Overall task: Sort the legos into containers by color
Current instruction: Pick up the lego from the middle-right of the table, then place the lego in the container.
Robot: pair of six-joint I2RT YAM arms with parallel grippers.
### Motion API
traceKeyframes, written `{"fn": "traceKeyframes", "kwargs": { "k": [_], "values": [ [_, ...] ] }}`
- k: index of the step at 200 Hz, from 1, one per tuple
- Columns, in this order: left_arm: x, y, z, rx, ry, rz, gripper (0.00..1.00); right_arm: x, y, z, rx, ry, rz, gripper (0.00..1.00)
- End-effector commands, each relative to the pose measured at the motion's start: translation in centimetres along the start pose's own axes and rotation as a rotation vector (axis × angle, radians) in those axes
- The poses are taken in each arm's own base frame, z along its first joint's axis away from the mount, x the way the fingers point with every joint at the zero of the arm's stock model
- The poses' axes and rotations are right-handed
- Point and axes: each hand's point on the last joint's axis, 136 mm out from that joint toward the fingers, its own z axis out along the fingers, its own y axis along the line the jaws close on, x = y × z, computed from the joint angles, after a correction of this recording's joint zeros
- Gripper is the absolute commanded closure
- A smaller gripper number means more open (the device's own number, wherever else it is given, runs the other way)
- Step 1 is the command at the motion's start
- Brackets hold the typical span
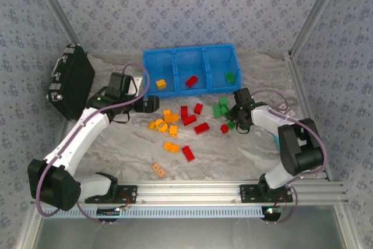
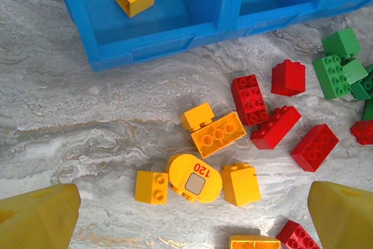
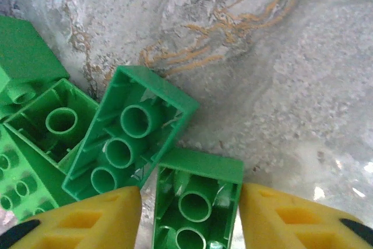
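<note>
Right gripper (image 3: 190, 214) straddles an upturned green plastic brick (image 3: 201, 170), grip unclear, while left gripper (image 2: 192, 217) hangs spread wide over yellow plastic bricks (image 2: 239, 183).

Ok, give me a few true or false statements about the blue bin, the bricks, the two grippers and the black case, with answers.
1. The left compartment of the bright blue plastic bin holds an orange-yellow plastic brick. True.
2. The middle compartment holds a green brick. False: it holds a red plastic brick.
3. The left gripper is shut on a yellow brick. False: it is open and holds nothing.
4. The right gripper has its fingers on either side of an upturned green plastic brick. True.
5. The black hard case lies to the right of the bin. False: it lies to its left.
</note>
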Motion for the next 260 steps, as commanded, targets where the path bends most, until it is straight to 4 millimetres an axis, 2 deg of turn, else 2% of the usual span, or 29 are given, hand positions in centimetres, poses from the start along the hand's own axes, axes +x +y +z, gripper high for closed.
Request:
{"fn": "traceKeyframes", "kwargs": {
  "k": [1, 35, 71, 126, 160, 181, 212, 235, 242, 260],
  "values": [
    [-1.1, -0.2, -1.3, -0.003, -0.036, 0.022, 0.00, 2.1, -2.8, 1.4, 0.102, 0.081, -0.017, 0.56],
    [-0.9, -0.3, -1.0, 0.004, -0.029, 0.015, 0.00, 3.1, -4.1, 1.6, 0.141, 0.103, -0.039, 0.63],
    [-1.0, -0.5, -0.8, 0.017, -0.030, 0.011, 0.00, 3.7, -4.9, 0.7, 0.166, 0.104, -0.076, 0.68],
    [-1.2, -0.8, -0.8, 0.034, -0.035, 0.007, 0.00, 2.8, -5.4, -2.4, 0.182, 0.057, -0.095, 0.70],
    [-1.3, -0.9, -0.9, 0.036, -0.043, 0.008, 0.00, 1.3, -4.3, -4.9, 0.149, 0.007, -0.101, 0.70],
    [-1.5, -1.0, -1.0, 0.037, -0.047, 0.011, 0.00, -0.2, -2.8, -6.2, 0.117, -0.031, -0.116, 0.70],
    [-1.7, -0.8, -1.2, 0.025, -0.050, 0.016, 0.00, -3.7, 0.9, -8.0, 0.051, -0.093, -0.161, 0.70],
    [-1.6, -0.8, -1.4, 0.020, -0.050, 0.024, 0.00, -7.0, 3.7, -8.6, 0.022, -0.127, -0.222, 0.70],
    [-1.5, -0.7, -1.5, 0.017, -0.047, 0.025, 0.00, -8.7, 5.2, -9.1, -0.003, -0.155, -0.222, 0.70],
    [-1.4, -0.5, -1.6, 0.003, -0.045, 0.031, 0.00, -11.6, 7.8, -8.7, -0.028, -0.181, -0.275, 0.70]
  ]
}}
